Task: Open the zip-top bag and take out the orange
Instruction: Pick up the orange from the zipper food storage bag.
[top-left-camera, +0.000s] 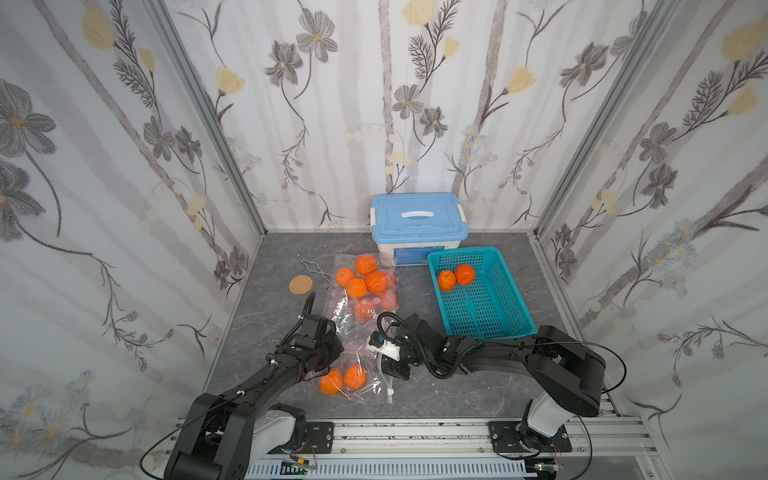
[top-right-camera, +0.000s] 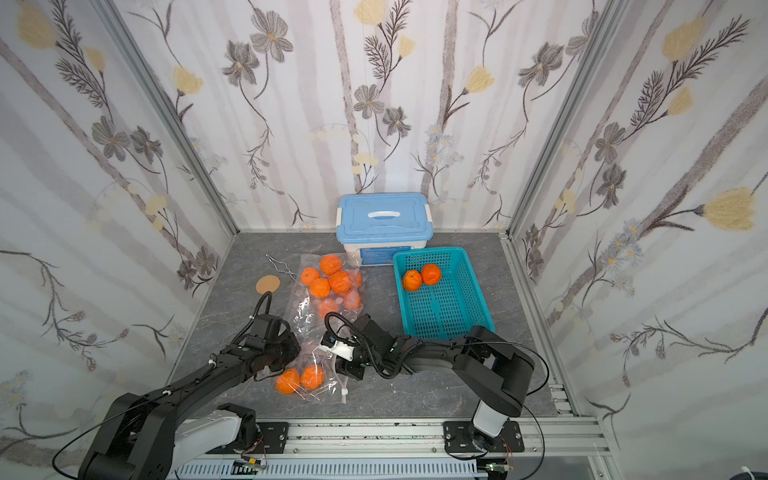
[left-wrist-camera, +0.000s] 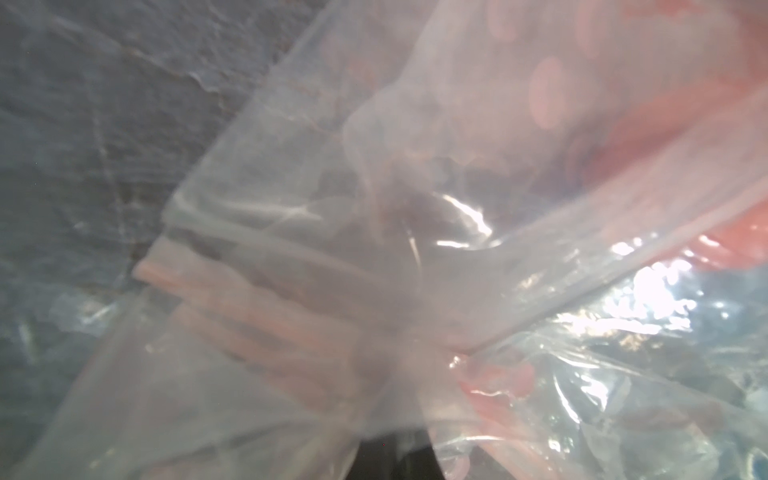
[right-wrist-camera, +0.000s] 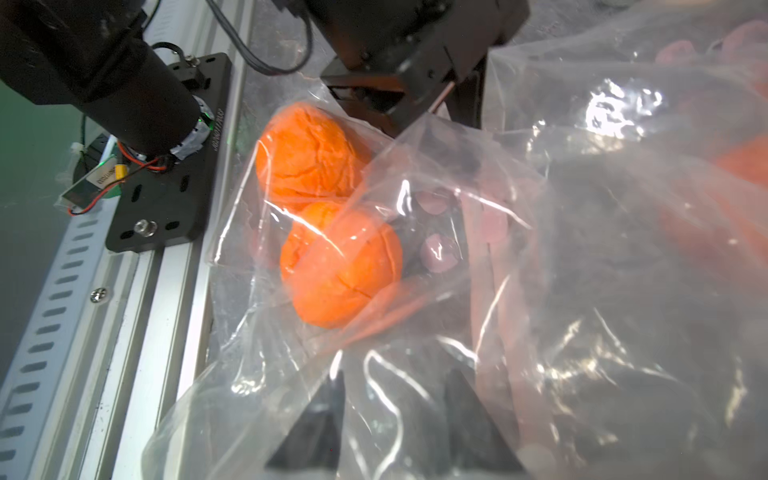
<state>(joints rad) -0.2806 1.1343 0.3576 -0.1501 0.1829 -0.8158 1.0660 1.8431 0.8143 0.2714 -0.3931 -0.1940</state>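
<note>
Well, the right gripper (right-wrist-camera: 397, 409) has its two dark tips standing apart, seen through a fold of clear film. It clamps nothing that I can make out, and I'd guess it sits there to catch a lip of the mouth. Opposite it the left gripper (right-wrist-camera: 409, 110) is pressed together on the film of the zip-top bag (top-left-camera: 372, 390), apparently to anchor one side. Whether the zip is parted I cannot tell. Two oranges (right-wrist-camera: 345, 270) lie touching inside that bag, just beside the left gripper and near the front rail (top-left-camera: 415, 428). Farther back a second bag (top-left-camera: 345, 307) holds more fruit. The teal basket (top-left-camera: 486, 307), well apart, has two in it, so it is likely where the fruit goes.
</note>
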